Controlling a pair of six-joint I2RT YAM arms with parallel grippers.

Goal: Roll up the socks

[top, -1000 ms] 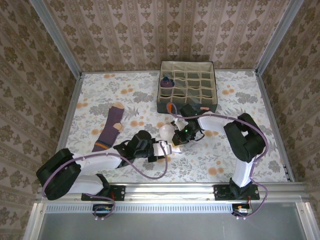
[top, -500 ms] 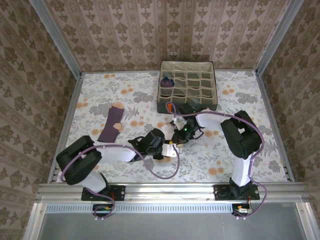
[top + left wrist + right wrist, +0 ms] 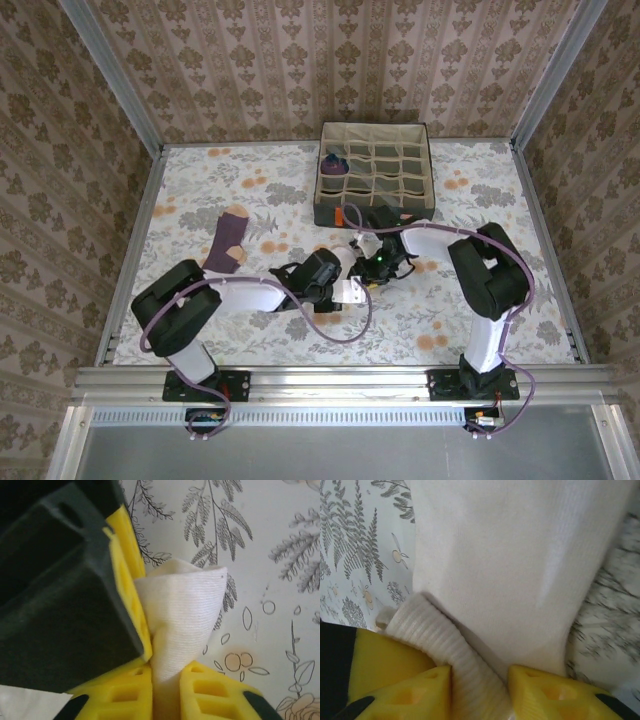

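Top view: white sock (image 3: 346,262) near the middle of the floral surface (image 3: 480,190), with my left tool (image 3: 342,284) and my right tool (image 3: 368,270) meeting over it; purple sock (image 3: 226,245) flat to the left, second purple sock (image 3: 333,165) in a cell of the grey box (image 3: 427,170). Left wrist: left tool (image 3: 167,682) clenched on a fold of the white sock (image 3: 185,610). Right wrist: the white sock (image 3: 510,555) has its ribbed cuff lying between the right tool (image 3: 480,685) fingers (image 3: 410,695), which stand apart; gripped or released, I cannot tell.

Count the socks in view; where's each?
3: purple sock flat at the table left; white sock pinched in the left gripper at centre; rolled sock in a left-column cell of the box. More could hide in cells.
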